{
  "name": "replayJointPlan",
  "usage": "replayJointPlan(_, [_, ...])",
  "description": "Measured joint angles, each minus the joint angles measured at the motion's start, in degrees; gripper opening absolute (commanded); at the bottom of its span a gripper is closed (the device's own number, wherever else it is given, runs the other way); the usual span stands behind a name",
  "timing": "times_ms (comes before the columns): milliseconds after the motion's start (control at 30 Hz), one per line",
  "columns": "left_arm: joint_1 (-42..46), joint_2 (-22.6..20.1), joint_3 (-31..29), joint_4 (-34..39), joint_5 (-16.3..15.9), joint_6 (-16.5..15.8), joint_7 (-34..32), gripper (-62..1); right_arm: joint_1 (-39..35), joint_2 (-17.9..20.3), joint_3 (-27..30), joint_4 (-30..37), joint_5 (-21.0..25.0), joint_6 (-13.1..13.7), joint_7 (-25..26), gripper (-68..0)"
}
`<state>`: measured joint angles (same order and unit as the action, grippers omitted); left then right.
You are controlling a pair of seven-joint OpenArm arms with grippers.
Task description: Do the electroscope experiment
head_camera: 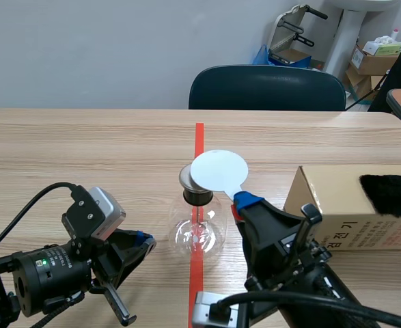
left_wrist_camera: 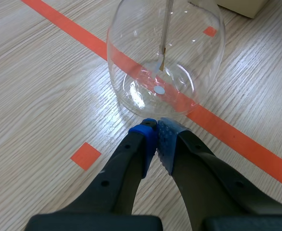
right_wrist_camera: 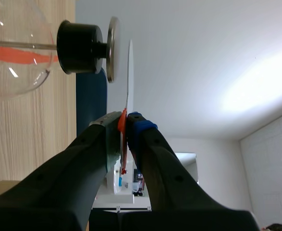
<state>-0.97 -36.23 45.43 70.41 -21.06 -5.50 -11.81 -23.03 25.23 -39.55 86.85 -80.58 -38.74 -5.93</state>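
The electroscope is a clear glass flask [head_camera: 199,234] on the red tape line, with a black stopper [head_camera: 198,196] and a metal top plate [head_camera: 186,178]. A white disc [head_camera: 218,171] on a reddish handle hangs just over that plate. My right gripper [head_camera: 244,203] is shut on the handle. In the right wrist view the white disc [right_wrist_camera: 129,72] is edge-on, a thin gap from the metal plate [right_wrist_camera: 113,48]. My left gripper [left_wrist_camera: 156,139] is shut on nothing, its tips just short of the flask [left_wrist_camera: 193,43]. A thin rod [left_wrist_camera: 165,29] hangs inside the glass.
A cardboard box [head_camera: 337,205] stands at the right, with a black furry cloth [head_camera: 391,195] draped over its far end. A dark chair [head_camera: 267,87] sits behind the table's far edge. Small orange tape squares [left_wrist_camera: 85,155] mark the wood.
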Motion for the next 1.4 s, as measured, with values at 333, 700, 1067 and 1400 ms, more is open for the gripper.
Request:
replayJointPlan(333, [0.00, 0.00, 0.00, 0.00, 0.00, 0.59, 0.00, -59.6, 0.00, 0.00, 0.00, 0.00, 0.00, 0.04, 4.61, -66.7])
replayJointPlan(700, [0.00, 0.00, 0.00, 0.00, 0.00, 0.59, 0.07, -59.6, 0.00, 0.00, 0.00, 0.00, 0.00, 0.04, 5.05, -66.7])
replayJointPlan(1067, [0.00, 0.00, 0.00, 0.00, 0.00, 0.59, 0.07, -59.7, 0.00, 0.00, 0.00, 0.00, 0.00, 0.04, 4.87, -66.7])
replayJointPlan(1400, [0.00, 0.00, 0.00, 0.00, 0.00, 0.59, 0.11, -59.7, 0.00, 0.00, 0.00, 0.00, 0.02, 0.04, -6.29, -66.7])
